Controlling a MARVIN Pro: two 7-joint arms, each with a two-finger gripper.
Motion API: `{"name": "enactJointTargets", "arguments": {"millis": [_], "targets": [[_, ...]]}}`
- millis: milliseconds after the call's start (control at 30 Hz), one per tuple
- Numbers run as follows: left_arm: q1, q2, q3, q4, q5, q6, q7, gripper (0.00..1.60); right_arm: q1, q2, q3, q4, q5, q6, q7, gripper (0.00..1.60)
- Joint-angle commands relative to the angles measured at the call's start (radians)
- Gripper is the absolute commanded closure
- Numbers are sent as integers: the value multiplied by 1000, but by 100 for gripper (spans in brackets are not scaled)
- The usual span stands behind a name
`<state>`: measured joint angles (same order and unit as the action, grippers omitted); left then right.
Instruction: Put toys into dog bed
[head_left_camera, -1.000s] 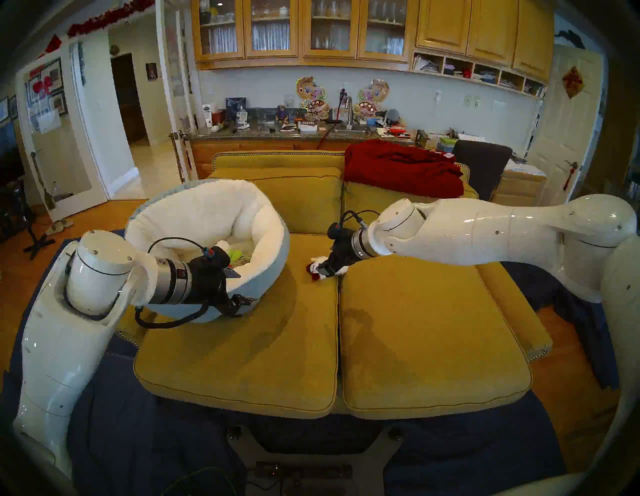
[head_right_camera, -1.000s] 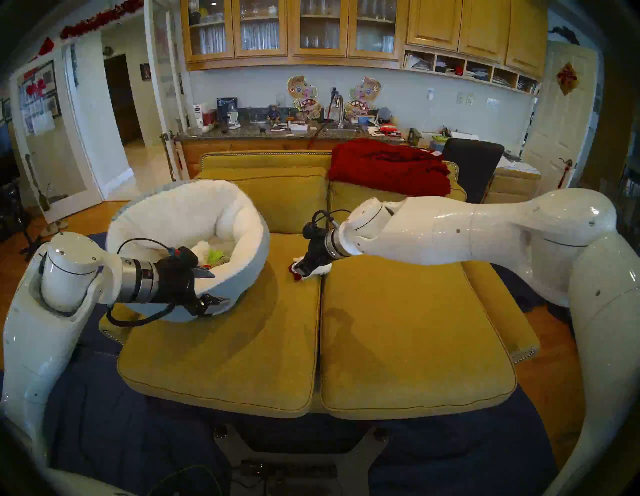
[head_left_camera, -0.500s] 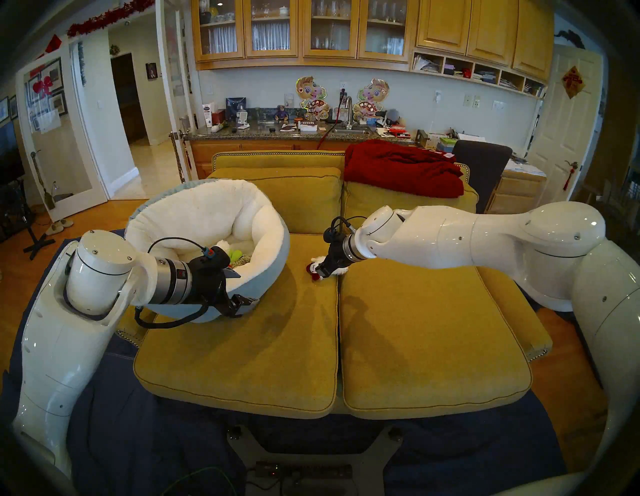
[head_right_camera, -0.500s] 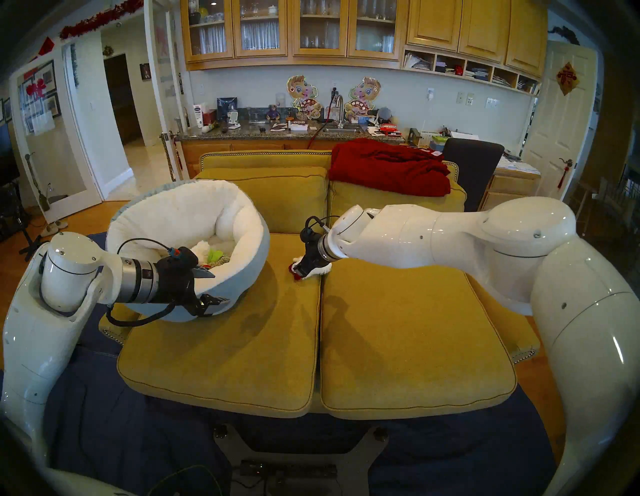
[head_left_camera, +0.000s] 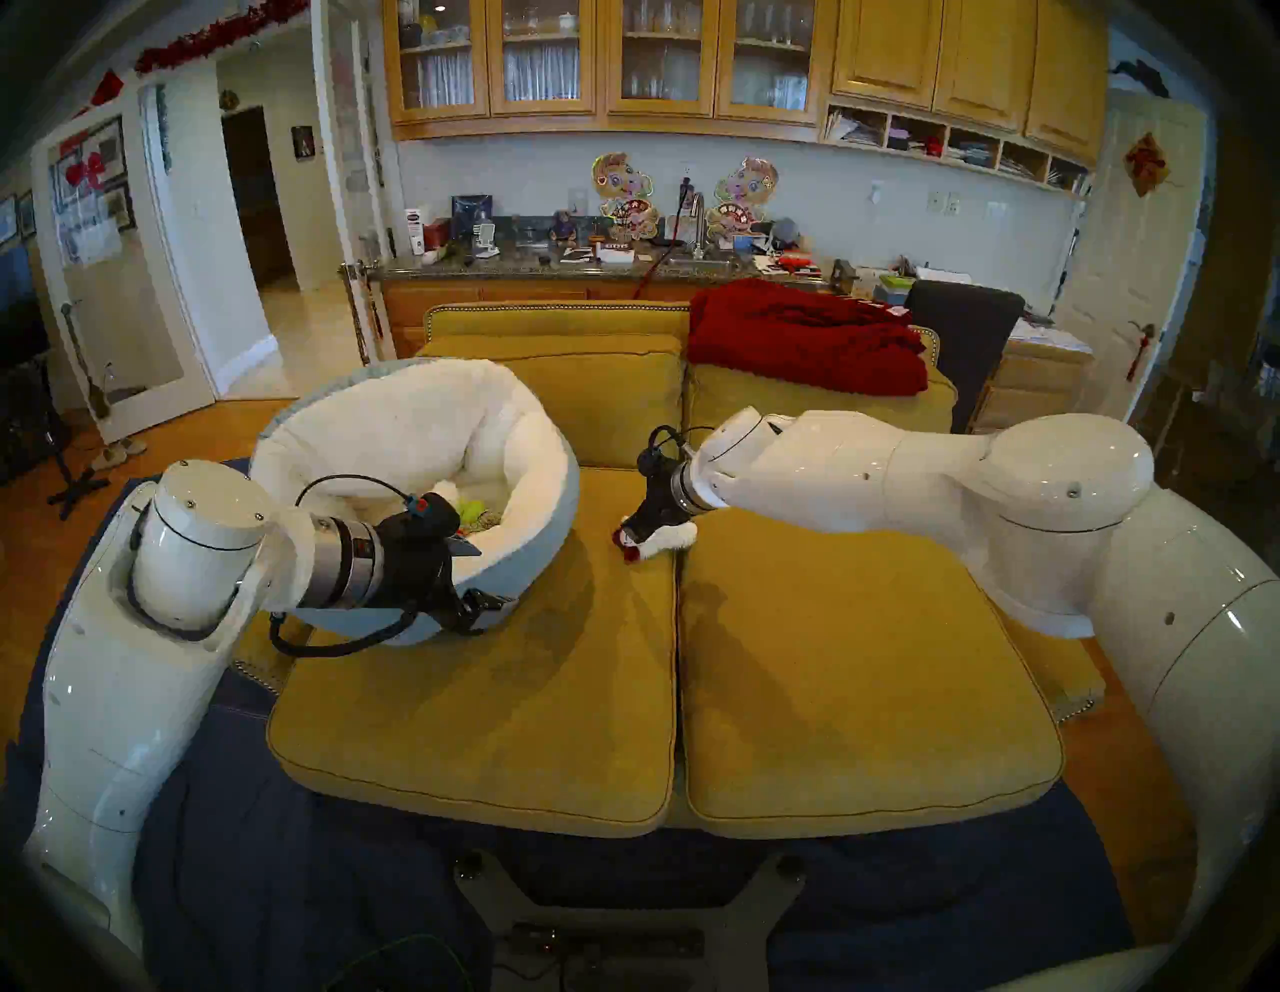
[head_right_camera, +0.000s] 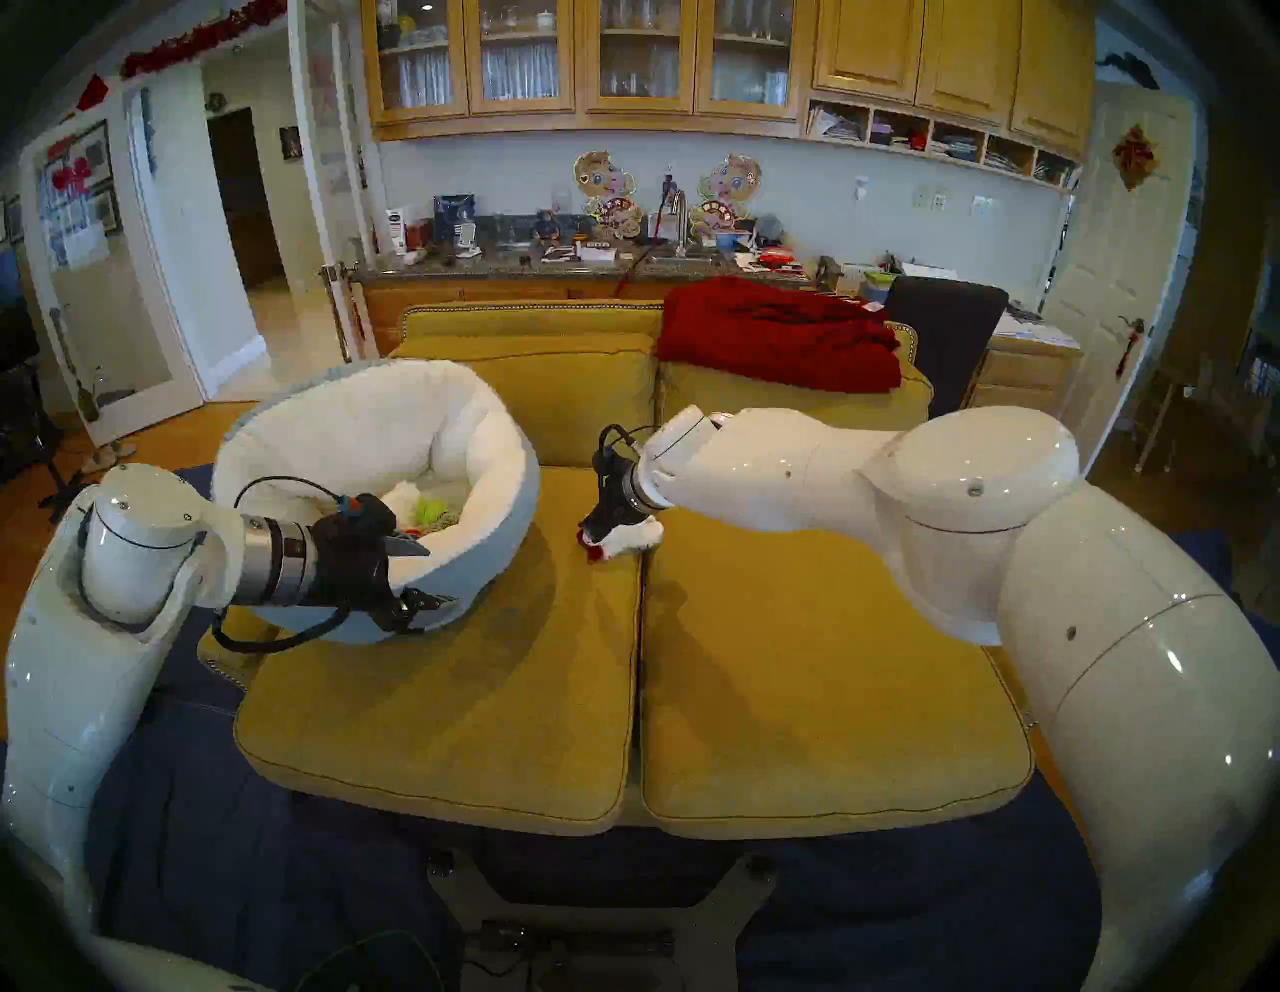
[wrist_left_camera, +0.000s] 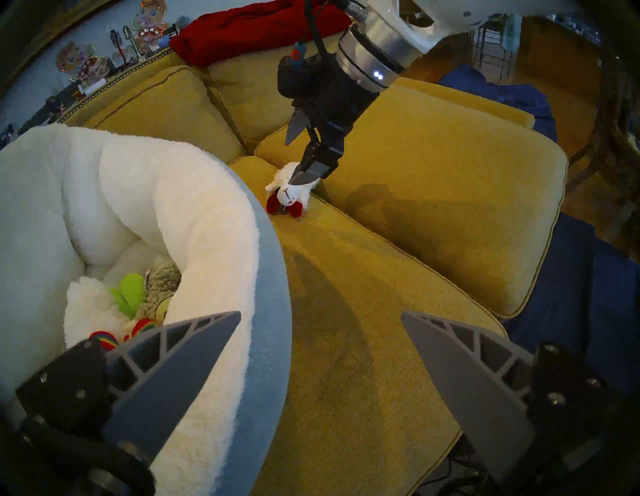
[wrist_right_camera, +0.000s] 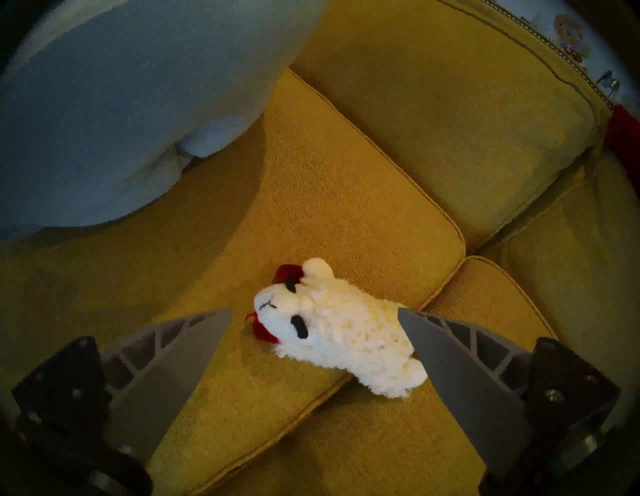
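The dog bed (head_left_camera: 554, 512), cream-lined with a blue-grey shell, stands on the left seat cushion. In it lie a green cactus (wrist_left_camera: 130, 292), a rainbow-trimmed white lamb (wrist_left_camera: 88, 308) and a shaggy tan toy (wrist_left_camera: 162, 277); the purple-grey one is hidden. A second white lamb (wrist_right_camera: 343, 336) with red ears lies on the seam between the seat cushions (head_left_camera: 658, 542). My right gripper (wrist_right_camera: 313, 311) is open just above it, one finger on each side. My left gripper (wrist_left_camera: 321, 313) is open and straddles the bed's near rim, one finger inside and one outside.
A dark red blanket (head_left_camera: 803, 339) is draped over the sofa back at the right. The mustard seat cushions (head_left_camera: 866, 693) stretch toward me. A dark blue cloth (head_left_camera: 277, 866) covers the floor in front. A cluttered counter (head_left_camera: 554, 267) stands behind the sofa.
My right arm has swung in to the left and its open gripper has come closer over the lamb on the seam. The left arm and the bed have not moved.
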<state>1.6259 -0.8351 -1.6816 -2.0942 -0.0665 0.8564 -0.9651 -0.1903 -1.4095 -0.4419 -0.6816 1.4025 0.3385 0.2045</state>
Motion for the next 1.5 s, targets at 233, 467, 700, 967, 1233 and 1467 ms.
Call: {"name": "enactJointTargets", "arguments": {"millis": [233, 467, 700, 967, 1233, 1467], "targets": [[-22, -2, -10, -12, -5, -4, 1, 0, -27, -113, 15, 181, 21, -1, 52, 0], [-22, -1, -10, -12, -5, -4, 1, 0, -53, -136, 10, 251, 28, -4, 79, 0], [-21, -1, -10, -12, -5, -4, 1, 0, -72, -152, 9, 299, 35, -6, 100, 0], [-21, -1, -10, -12, -5, -4, 1, 0, -100, -168, 6, 352, 43, -9, 128, 0], [-21, 0, -10, -12, -5, -4, 1, 0, -118, -185, 6, 391, 49, -10, 146, 0], [-21, 0, -10, -12, -5, -5, 1, 0, -133, -203, 4, 418, 50, -10, 159, 66]]}}
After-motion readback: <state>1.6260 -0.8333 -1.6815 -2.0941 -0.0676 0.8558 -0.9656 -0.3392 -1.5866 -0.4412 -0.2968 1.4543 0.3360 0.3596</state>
